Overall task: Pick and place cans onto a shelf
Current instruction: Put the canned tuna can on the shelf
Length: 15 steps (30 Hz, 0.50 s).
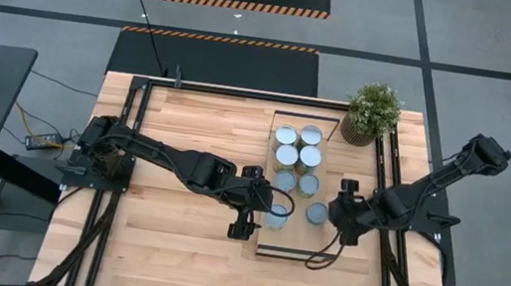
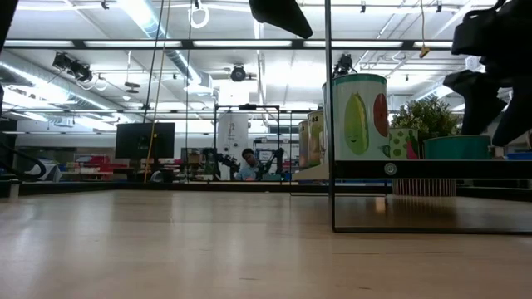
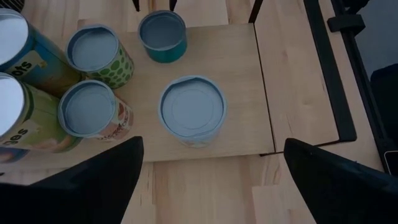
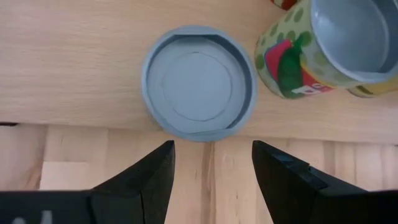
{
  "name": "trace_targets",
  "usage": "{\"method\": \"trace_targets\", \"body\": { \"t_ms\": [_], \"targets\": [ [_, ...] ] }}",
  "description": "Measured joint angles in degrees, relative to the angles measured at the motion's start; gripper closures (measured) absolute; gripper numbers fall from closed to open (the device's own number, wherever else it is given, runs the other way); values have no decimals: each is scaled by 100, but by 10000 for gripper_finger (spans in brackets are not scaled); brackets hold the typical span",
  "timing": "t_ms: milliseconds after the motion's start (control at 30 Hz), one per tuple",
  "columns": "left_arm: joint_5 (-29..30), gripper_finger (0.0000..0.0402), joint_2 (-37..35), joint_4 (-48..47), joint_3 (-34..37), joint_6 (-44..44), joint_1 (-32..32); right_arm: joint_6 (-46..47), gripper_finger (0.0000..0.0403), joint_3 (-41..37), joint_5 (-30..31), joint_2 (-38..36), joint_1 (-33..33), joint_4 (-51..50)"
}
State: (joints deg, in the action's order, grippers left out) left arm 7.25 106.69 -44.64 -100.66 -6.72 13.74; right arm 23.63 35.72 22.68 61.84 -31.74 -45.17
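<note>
Several cans with pale grey tops stand on their bases on the shelf (image 1: 288, 243), a light-wood board on a thin dark frame. My left gripper (image 1: 258, 218) hovers open at the shelf's left long edge. Its fingers (image 3: 93, 180) are spread wide short of a lone can (image 3: 193, 112) and do not touch it. My right gripper (image 1: 344, 216) hangs beside the shelf's right long edge. Its fingers (image 4: 152, 174) stand apart with nothing between them, just short of a teal can (image 4: 198, 81). A green-dotted can (image 4: 311, 50) stands next to that one.
A potted plant (image 1: 372, 112) stands at the table's far right, beyond the shelf's far end. More cans stand in two rows (image 1: 297, 156) on the shelf's far half. Dark metal rails (image 1: 125, 145) run along the table's left and right sides. Bare tabletop (image 1: 198, 125) lies left of the shelf.
</note>
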Motion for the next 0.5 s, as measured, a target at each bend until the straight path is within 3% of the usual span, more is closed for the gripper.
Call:
{"method": "trace_targets", "body": {
  "t_ms": [400,500],
  "targets": [
    [0,8,0,0,0,2,-7,196,182,-2,128,0,777,285],
    [0,8,0,-6,0,2,-7,237,182,-2,-74,0,928,296]
  ]
}}
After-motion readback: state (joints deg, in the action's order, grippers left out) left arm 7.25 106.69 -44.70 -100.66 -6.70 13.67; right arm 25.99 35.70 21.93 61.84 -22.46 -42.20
